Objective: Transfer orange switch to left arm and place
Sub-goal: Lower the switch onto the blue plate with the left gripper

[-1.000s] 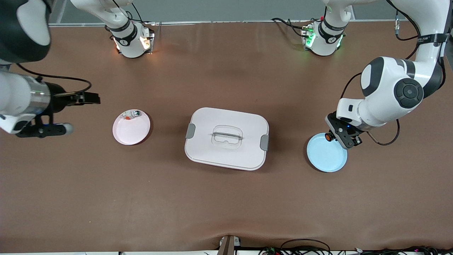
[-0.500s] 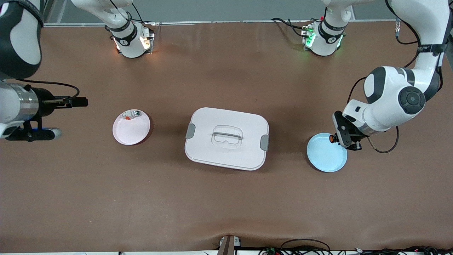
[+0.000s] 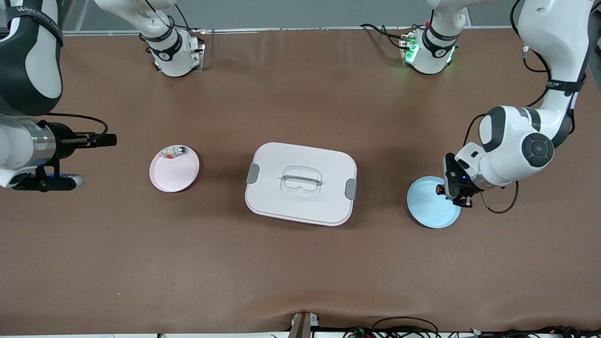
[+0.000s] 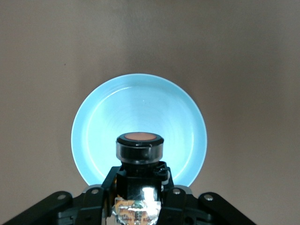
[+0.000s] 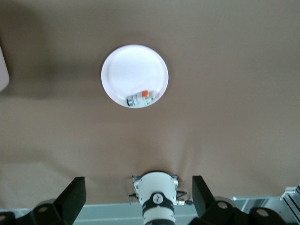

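Blue plate (image 3: 429,209): under our left gripper (image 3: 445,189), which pinches the orange switch (image 3: 440,189).
Pink plate (image 3: 174,171): holds 1 whitish part (image 3: 174,151); our right gripper (image 3: 110,139) waits nearby, fingers spread.

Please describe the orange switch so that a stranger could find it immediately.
Start at the big white box, then look toward the left arm's end of the table, to the blue plate. Over its rim the left gripper holds the orange switch, a small black part with an orange cap.

- left gripper (image 3: 451,189) with the orange switch (image 3: 439,189) dropped lower over the blue plate (image 3: 429,206)
- right gripper (image 3: 101,140) backed off from the pink plate (image 3: 173,170)
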